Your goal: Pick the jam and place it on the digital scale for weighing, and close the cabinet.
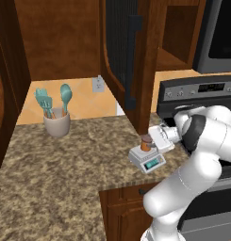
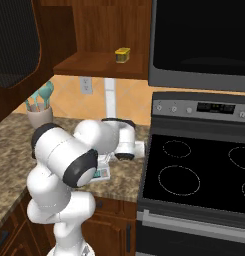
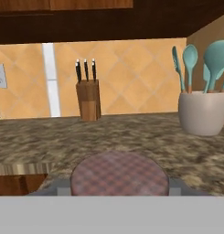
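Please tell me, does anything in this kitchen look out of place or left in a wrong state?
Only the wall cabinet door: it stands swung wide open, jutting out over the counter above the scale. The jam jar sits upright on the scale, with the hand close beside it. The utensil cup stands upright; nothing looks spilled or damaged.

A beige cup [image 1: 57,124] with teal spoons sits on the speckled brown counter [image 1: 51,179], near the orange tile wall [image 1: 84,96]. A white outlet [image 1: 98,84] is on that wall. A wooden knife block [image 3: 88,99] stands at the back of the counter. A black stove [image 2: 204,170] is beside the counter. A small yellow tin [image 2: 122,55] sits on a wooden shelf [image 2: 89,65].
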Controlling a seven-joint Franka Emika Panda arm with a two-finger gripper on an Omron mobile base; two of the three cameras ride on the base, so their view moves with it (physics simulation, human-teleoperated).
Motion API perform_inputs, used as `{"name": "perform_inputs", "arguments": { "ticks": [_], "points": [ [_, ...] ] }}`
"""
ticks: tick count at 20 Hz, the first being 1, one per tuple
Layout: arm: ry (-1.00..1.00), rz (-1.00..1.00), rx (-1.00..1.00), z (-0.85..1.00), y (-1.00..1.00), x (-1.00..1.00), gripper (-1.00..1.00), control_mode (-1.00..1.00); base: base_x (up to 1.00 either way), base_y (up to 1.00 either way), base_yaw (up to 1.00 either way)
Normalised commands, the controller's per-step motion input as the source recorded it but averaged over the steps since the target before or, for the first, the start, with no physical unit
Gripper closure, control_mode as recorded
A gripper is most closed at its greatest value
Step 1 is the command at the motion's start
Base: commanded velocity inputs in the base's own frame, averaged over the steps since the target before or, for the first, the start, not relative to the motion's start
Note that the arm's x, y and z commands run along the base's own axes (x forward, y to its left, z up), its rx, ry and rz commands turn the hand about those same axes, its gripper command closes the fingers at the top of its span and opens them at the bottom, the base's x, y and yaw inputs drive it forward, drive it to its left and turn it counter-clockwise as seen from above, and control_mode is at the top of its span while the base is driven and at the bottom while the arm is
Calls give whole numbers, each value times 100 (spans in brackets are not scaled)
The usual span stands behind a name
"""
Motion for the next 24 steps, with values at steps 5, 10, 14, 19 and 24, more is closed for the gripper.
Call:
{"name": "perform_inputs", "arguments": {
  "ticks": [5,10,14,19,24],
  "points": [
    [0,0,0,-35,0,6,100,-100,0,0,0],
    [0,0,0,-41,1,0,-100,-100,0,0,0],
    [-1,0,0,-12,4,0,-100,-100,0,0,0],
    [-3,0,0,0,0,-1,-100,-100,0,0,0],
    [0,0,0,1,0,-4,-100,-100,0,0,0]
  ]
}}
